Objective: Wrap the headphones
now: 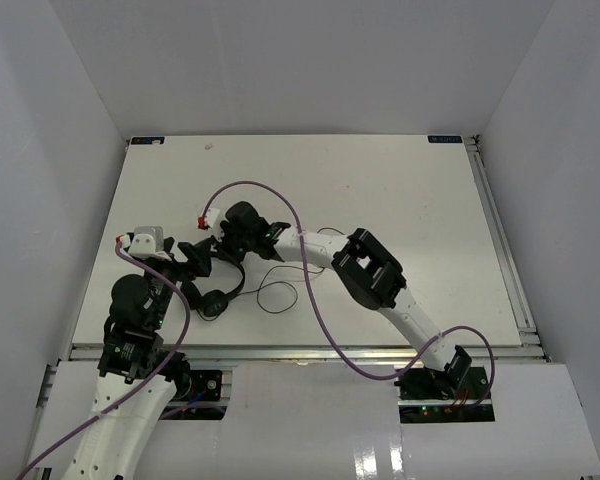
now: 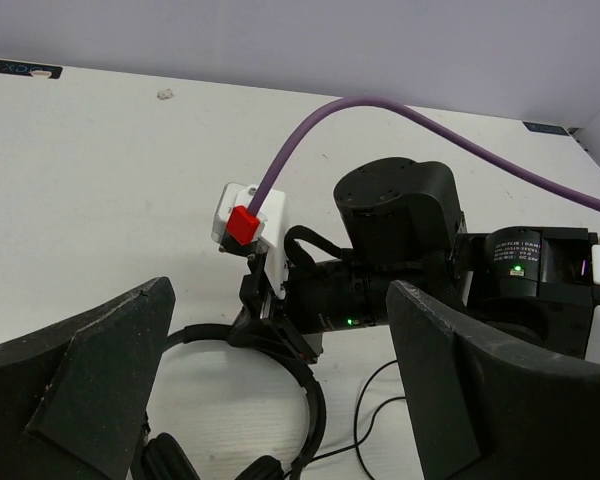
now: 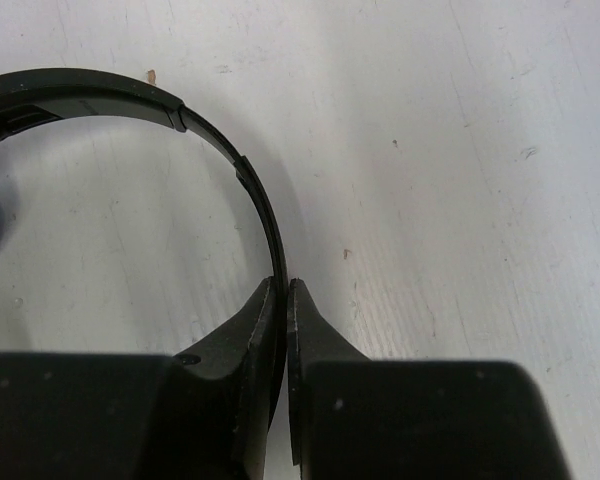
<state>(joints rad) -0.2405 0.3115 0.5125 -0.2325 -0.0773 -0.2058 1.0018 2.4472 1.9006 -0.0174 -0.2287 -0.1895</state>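
Left to right, top view:

- The white enclosure wall (image 1: 40,200) is seen close along the left table (image 1: 410,200) edge. Only a narrow bare strip is left between that edge and the left arm.
- The left gripper (image 1: 193,258) is held over the left-centre of the table. In its wrist view the fingers (image 2: 90,380) are spread wide with nothing between them. Nothing is touched by them.
- The headphones (image 1: 218,290) are laid flat on the table just right of the left arm, nearer the front edge than the back. An ear cup (image 2: 165,462) is seen low in the left wrist view, partly cut off.
- The headband (image 3: 230,150) is pinched edge-on between the right gripper (image 3: 283,295) fingers, which are closed tight on it. The rest of the band is curved away over bare table.
- The cord (image 2: 357,420) is looped loose on the table just right of the headband, under the right arm's forearm. The plug cannot be made out.
- A purple cable (image 2: 380,103) is arched from the right wrist over the same area.
- Right of the right arm's elbow, wide bare table is left up to the side rail (image 1: 505,250). The whole back strip along the rear wall is likewise unoccupied.
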